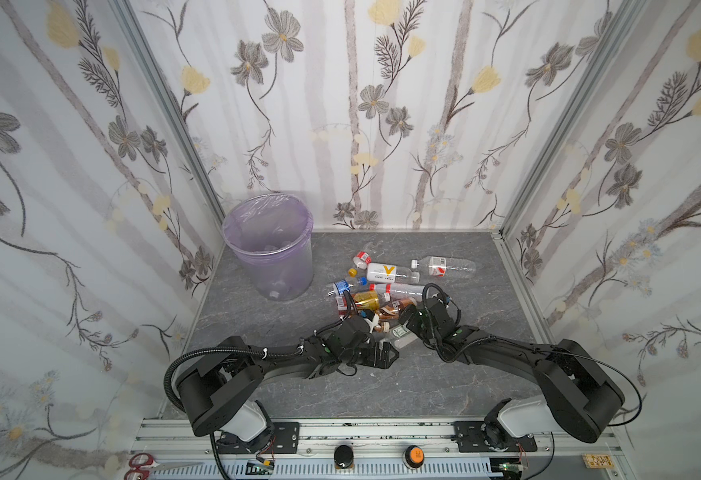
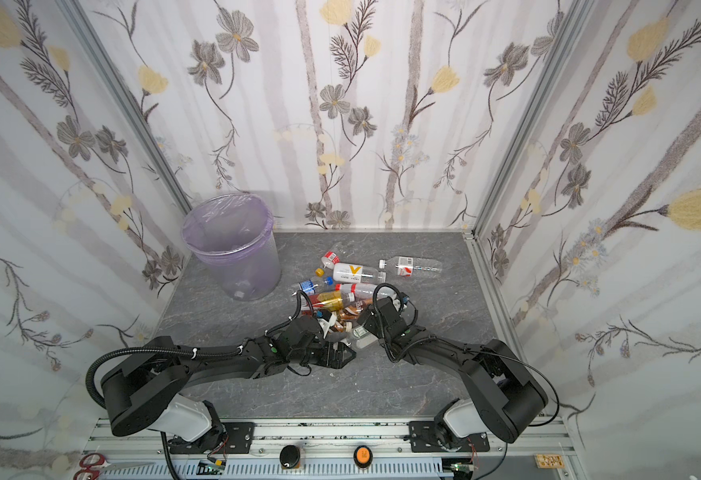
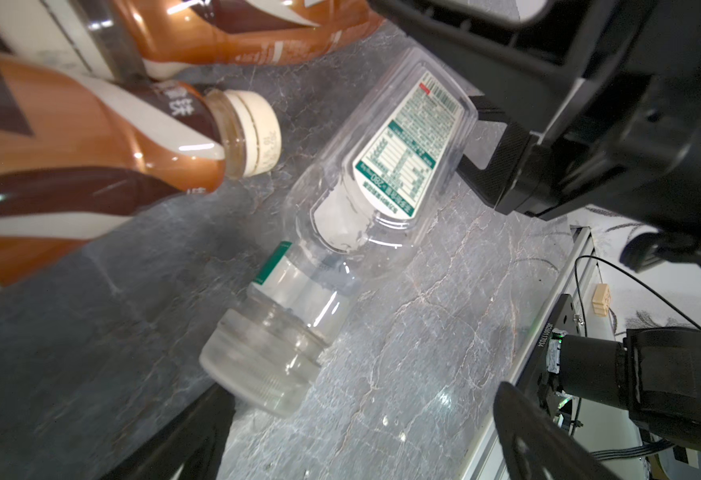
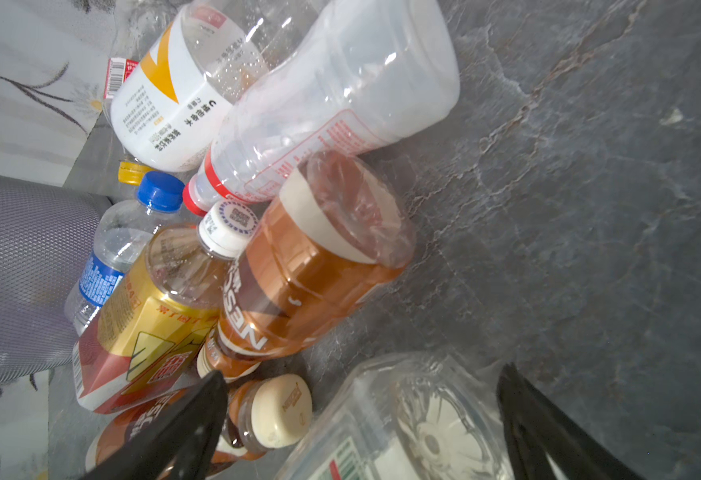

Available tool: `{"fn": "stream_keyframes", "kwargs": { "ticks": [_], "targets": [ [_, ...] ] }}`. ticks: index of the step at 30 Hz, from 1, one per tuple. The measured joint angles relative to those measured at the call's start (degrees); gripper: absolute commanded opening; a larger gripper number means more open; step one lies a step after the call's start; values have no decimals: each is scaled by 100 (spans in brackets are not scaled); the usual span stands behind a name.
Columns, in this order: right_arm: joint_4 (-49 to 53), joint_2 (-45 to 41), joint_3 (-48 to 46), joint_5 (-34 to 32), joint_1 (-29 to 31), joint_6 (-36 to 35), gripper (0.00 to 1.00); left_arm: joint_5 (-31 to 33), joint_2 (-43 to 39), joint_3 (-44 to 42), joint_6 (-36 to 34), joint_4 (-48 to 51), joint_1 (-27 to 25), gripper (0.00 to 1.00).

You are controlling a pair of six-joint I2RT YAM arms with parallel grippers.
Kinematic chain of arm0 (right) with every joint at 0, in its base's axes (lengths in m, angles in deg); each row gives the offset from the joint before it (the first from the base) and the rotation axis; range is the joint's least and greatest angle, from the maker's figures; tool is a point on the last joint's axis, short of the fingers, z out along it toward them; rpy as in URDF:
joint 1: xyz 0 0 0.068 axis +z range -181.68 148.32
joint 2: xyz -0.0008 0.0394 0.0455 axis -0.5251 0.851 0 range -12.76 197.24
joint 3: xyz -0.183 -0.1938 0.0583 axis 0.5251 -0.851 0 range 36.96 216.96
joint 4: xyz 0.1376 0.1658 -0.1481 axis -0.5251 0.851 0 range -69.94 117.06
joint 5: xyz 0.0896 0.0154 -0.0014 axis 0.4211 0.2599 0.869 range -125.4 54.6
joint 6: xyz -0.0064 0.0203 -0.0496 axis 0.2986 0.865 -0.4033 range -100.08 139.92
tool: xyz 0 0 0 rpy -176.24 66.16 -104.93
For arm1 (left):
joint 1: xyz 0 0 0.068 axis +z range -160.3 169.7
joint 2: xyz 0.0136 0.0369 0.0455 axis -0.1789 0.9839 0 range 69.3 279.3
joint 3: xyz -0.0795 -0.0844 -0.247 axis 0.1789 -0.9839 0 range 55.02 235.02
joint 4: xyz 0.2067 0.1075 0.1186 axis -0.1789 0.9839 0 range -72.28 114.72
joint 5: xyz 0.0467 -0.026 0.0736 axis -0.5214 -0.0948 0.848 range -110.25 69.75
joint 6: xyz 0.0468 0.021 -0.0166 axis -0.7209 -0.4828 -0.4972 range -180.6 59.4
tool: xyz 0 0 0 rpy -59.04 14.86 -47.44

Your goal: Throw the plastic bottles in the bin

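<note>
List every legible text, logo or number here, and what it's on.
"NES": brown coffee bottle, rest of the word hidden.
"280": clear bottle, on its green-edged label.
Orange "V" mark: white-labelled bottle.
All other print on labels and caps: too small or blurred to read.

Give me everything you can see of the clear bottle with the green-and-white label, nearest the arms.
The clear plastic bottle with a green-and-white label looks empty, its wide translucent cap on. It lies on its side on the grey marbled tabletop, at the pile's near edge, close beside a brown coffee bottle. Its moulded base points into the open right tool; contact cannot be told.
</note>
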Motion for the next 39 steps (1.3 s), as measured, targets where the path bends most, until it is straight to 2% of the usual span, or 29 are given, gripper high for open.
{"fn": "stream_keyframes", "kwargs": {
  "ticks": [19,31,39],
  "targets": [
    [186,-350,-2,-101,-1084,-704,100,37,1410,1432,-20,-11,-313,100],
    [691,-1047,-249,-168,-2050,-1307,100,-7,1543,1668,-146,-273,-358,100],
    [848,-1816,-730,37,-2107,-1320,100,24,1340,1565,-240,-275,-382,100]
  ]
}}
